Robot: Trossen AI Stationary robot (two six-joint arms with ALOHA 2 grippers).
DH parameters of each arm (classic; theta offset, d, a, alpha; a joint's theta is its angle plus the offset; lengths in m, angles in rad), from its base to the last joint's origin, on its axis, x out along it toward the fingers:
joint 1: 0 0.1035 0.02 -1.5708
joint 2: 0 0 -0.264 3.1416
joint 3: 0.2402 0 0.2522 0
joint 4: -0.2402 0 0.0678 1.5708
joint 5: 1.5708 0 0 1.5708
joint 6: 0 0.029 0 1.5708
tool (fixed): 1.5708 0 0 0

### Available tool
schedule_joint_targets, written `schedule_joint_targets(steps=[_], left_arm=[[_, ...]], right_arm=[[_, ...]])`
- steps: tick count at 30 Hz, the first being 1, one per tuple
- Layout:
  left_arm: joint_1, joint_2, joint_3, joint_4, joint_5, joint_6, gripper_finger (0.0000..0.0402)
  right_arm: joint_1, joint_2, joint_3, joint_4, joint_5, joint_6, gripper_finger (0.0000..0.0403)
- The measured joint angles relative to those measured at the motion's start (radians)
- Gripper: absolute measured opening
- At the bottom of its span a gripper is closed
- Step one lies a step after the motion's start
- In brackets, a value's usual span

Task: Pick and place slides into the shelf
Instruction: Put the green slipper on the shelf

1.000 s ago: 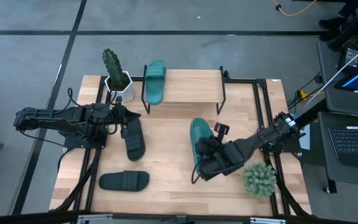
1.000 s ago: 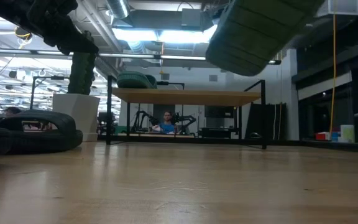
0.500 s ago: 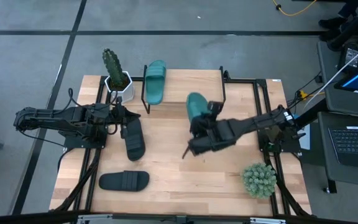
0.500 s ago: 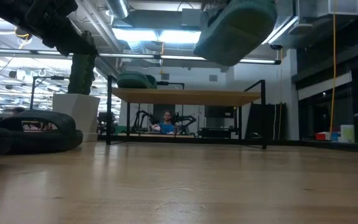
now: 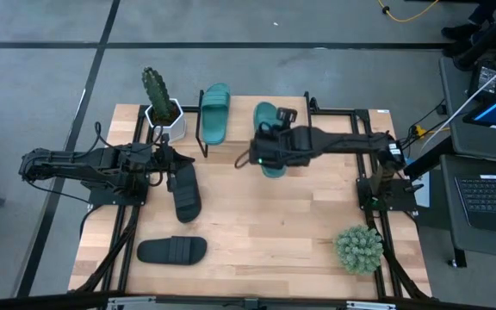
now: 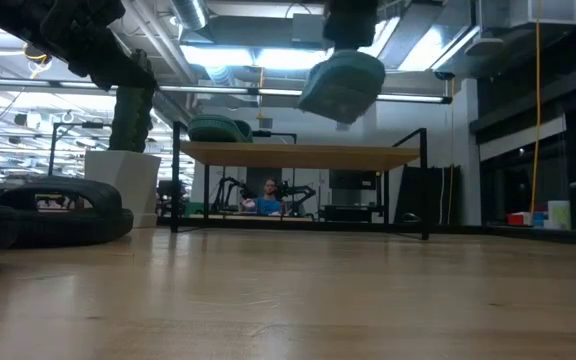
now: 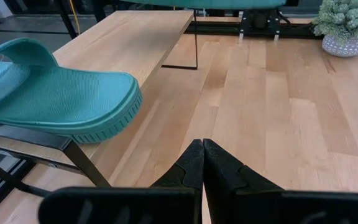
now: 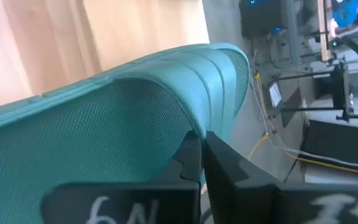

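Observation:
My right gripper (image 5: 267,153) is shut on a teal slide (image 5: 268,116) and holds it in the air over the shelf's plank top (image 5: 244,119); the low view shows this slide (image 6: 341,85) above the shelf (image 6: 298,155). A second teal slide (image 5: 214,112) lies sole-down on the plank's left end. One black slide (image 5: 186,194) lies on the table at the left, another (image 5: 172,251) near the near edge. My left gripper (image 5: 172,164) is shut, over the first black slide's far end, and its wrist view shows nothing between the fingers (image 7: 202,158). My right gripper pinches the teal slide between its two fingers at the edge of the ribbed strap (image 8: 219,68). The slide is lifted clear, tilted, below the gripper (image 6: 348,20). The fingers themselves hide how far back the edge reaches.
A potted cactus (image 5: 158,96) stands at the shelf's left end and a round green plant (image 5: 360,248) at the table's near right corner. Bare tabletop (image 5: 265,224) lies between shelf and near edge. A person sits in the room behind the shelf (image 6: 269,197).
My right gripper has carried the teal slide from the table's near right part toward the far edge and left, and it now hangs above the shelf's plank. The slide has stayed lifted and has turned about on the way. The left arm has kept still.

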Motion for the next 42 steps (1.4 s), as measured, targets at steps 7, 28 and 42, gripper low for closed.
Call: schedule_joint_targets(steps=[7,28,42], left_arm=[[0.0,0.0,0.0,0.0,0.0,0.0,0.0],[0.0,0.0,0.0,0.06,0.0,0.06,0.0],[0.0,0.0,0.0,0.105,0.0,0.113,0.0]], right_arm=[[-0.089,0.0,0.0,0.095,0.0,-0.084,0.0006],[-0.218,0.01,0.0,0.376,-0.106,-0.271,0.0006],[-0.261,0.062,0.035,0.458,-0.241,-0.355,0.0006]])
